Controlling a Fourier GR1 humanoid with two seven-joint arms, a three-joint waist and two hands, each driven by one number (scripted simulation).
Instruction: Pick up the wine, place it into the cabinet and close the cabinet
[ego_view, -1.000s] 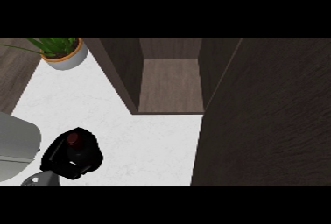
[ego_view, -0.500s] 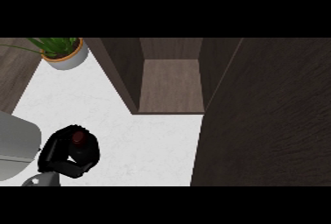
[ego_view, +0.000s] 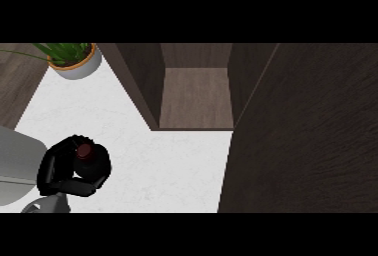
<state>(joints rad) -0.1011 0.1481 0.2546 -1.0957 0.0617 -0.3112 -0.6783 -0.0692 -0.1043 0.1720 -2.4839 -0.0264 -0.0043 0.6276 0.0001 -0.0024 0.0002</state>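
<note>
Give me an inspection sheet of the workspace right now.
Surface: white counter.
Job's things: wine at near left, only its dark red top showing; cabinet open, door swung out at right.
Clutter: potted plant at far left; grey object at left edge, unidentifiable.
Hands: left hand curled round the wine; right hand not in view.
Cables: nothing seen.
Surroundings: wood-toned surface beyond the counter's left side.

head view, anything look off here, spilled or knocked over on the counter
Nothing stands out. The wine bottle is held in the curled fingers of the left hand, and no spill shows on the white counter. The cabinet stands open, and the potted plant sits upright at the far left.
</note>
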